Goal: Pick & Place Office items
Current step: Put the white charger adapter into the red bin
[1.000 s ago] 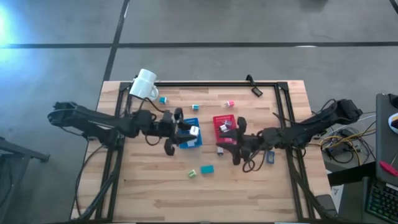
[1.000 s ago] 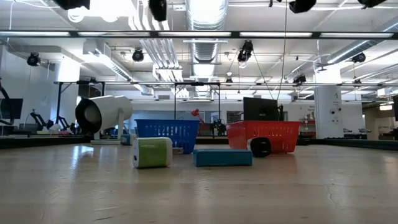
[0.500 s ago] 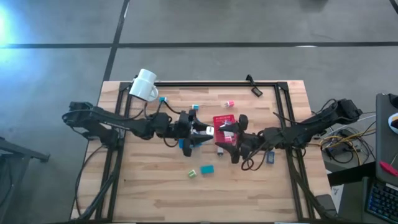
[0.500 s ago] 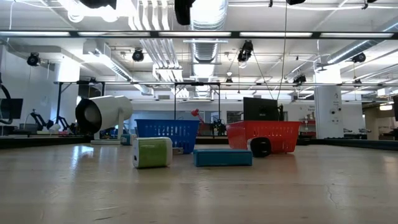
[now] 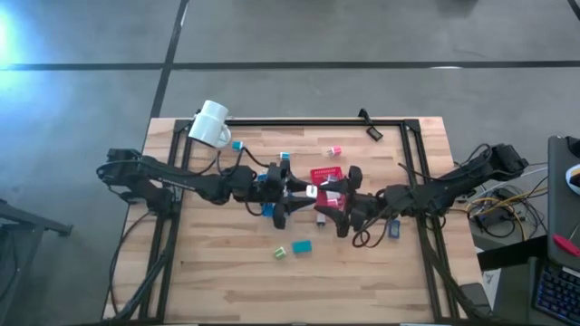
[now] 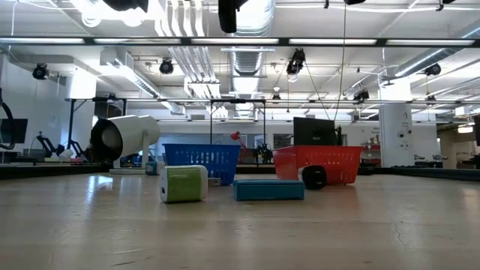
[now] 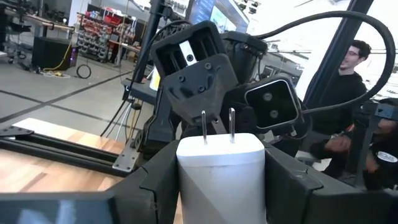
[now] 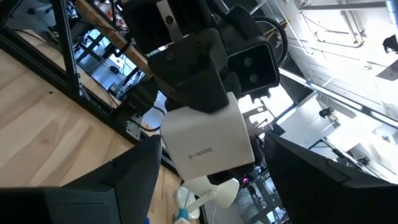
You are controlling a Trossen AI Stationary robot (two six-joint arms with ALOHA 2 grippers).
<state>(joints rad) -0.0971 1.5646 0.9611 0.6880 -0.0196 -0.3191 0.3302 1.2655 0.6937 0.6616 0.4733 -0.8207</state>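
Observation:
A white plug block [image 7: 221, 174] with two metal prongs [image 7: 216, 124] hangs in the air over the red tray [image 5: 323, 172]. My left gripper [image 5: 304, 191] is shut on it. My right gripper [image 5: 323, 196] faces it from the table's right and is open. In the right wrist view its fingers [image 8: 134, 180] flank the white block [image 8: 205, 140] with a small gap on each side. A teal block [image 5: 302, 245] and a green-and-white block [image 5: 282, 253] lie flat on the table nearer the front. The blue tray [image 5: 269, 209] is mostly hidden under my left arm. My left gripper pinches the white block by its two opposite sides [image 7: 186, 180] between its two fingers. The fingers come level from the table's left. The block is lifted clear above the red tray, and its prongs point away from the gripper, toward my right gripper.
A white mug [image 5: 211, 124] lies at the far left corner. Small teal [image 5: 237, 145] and pink [image 5: 333, 150] pieces lie at the far side, and a dark blue piece [image 5: 394, 228] lies under my right arm. A person [image 7: 354, 81] stands beyond the table.
My left gripper has carried the white block toward the table's right edge, from above the blue tray to above the red tray. It has closed in on my right gripper. The block stays lifted and level.

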